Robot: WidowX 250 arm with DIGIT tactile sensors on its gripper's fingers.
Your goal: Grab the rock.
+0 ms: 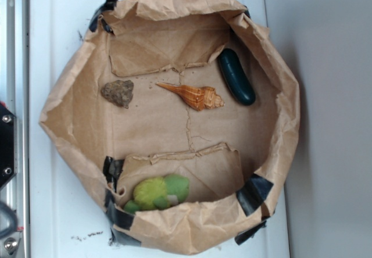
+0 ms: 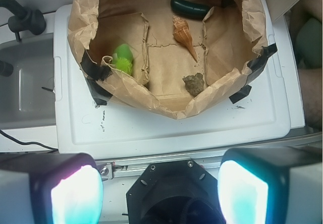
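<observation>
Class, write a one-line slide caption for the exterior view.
Paper bin holding a rock, orange seashell, dark green oblong object and green plush toy.

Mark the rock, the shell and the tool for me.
rock [image 1: 118,92]: exterior view, centre of its pitted top.
shell [image 1: 195,96]: exterior view, mid-body of the spiral.
tool [image 2: 160,191]: wrist view, midway between its two fingertips.

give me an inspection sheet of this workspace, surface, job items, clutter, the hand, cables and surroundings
Surface: white tray holding a taped brown paper basin.
Job's things: rock on the basin floor, apart from everything else.
Clutter: orange shell, dark green oblong, green-yellow toy.
Hand: hand open, empty, outside the basin.
Cables: black cable beside the tray.
Surroundings: metal rail, grey wall.
</observation>
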